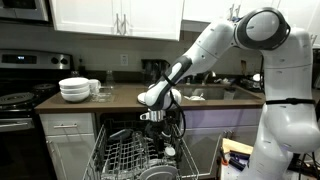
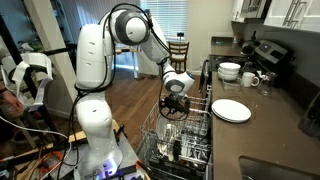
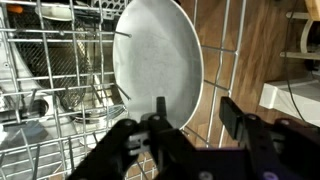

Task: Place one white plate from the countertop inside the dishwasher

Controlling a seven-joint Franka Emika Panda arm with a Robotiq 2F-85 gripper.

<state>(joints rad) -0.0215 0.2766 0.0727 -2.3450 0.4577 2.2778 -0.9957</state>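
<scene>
In the wrist view a white plate (image 3: 155, 65) stands upright on edge between the prongs of the dishwasher's grey wire rack (image 3: 50, 90). My gripper (image 3: 196, 115) is open right behind the plate's lower edge, one finger in front of the plate and the other clear of it to the right. In both exterior views the gripper (image 1: 155, 115) (image 2: 175, 106) hangs just above the pulled-out rack (image 1: 125, 155) (image 2: 178, 140). Another white plate (image 2: 231, 110) lies flat on the dark countertop (image 2: 275, 135) (image 1: 120, 100).
A stack of white bowls (image 1: 75, 90) (image 2: 230, 70) and mugs (image 2: 250, 79) stand on the counter near the black stove (image 1: 15, 100). A sink (image 1: 205, 93) is set in the counter. Wood floor (image 3: 240, 50) shows beyond the rack. A chair (image 2: 178, 50) stands behind.
</scene>
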